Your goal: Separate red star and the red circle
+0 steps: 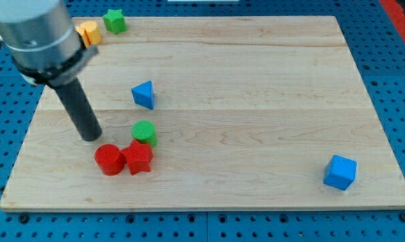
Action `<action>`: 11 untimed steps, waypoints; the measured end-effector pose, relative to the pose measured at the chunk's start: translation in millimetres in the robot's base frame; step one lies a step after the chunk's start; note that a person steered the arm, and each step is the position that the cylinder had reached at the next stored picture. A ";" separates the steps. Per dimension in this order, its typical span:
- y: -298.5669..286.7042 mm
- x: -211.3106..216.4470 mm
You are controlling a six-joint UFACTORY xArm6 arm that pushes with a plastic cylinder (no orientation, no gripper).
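The red circle (109,160) and the red star (138,158) lie side by side in the lower left part of the bench (256,134), and they touch each other — the circle at the view's left, the star at the view's right. The line through the pair runs almost level across the view. A green circle (144,132) sits just above the star and seems to touch it or nearly so.

My tip (91,138) is above and a little to the left of the red circle, near it but apart from it. The end effector is only a plain rod, so it has no jaws to open or close, and it holds nothing. From my tip the red circle is down and slightly to the right, and the star is behind the circle on the far side. In my judgement a push from here along the pair would move both blocks together — to separate them the tip must meet one block alone, across that line.

Farther away stand a blue triangle (143,94), a blue cube (340,172), a green star (114,20) and a yellow block (89,31), partly hidden by the arm.
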State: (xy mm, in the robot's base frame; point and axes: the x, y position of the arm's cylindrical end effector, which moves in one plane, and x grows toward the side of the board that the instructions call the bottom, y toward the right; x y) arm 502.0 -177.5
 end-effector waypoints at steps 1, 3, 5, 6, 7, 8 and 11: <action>-88.5 -8.5; -117.7 91.1; 23.3 102.1; 47.2 78.8; 57.5 53.3; 58.2 20.1; 109.6 45.3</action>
State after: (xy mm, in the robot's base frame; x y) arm 547.3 -67.9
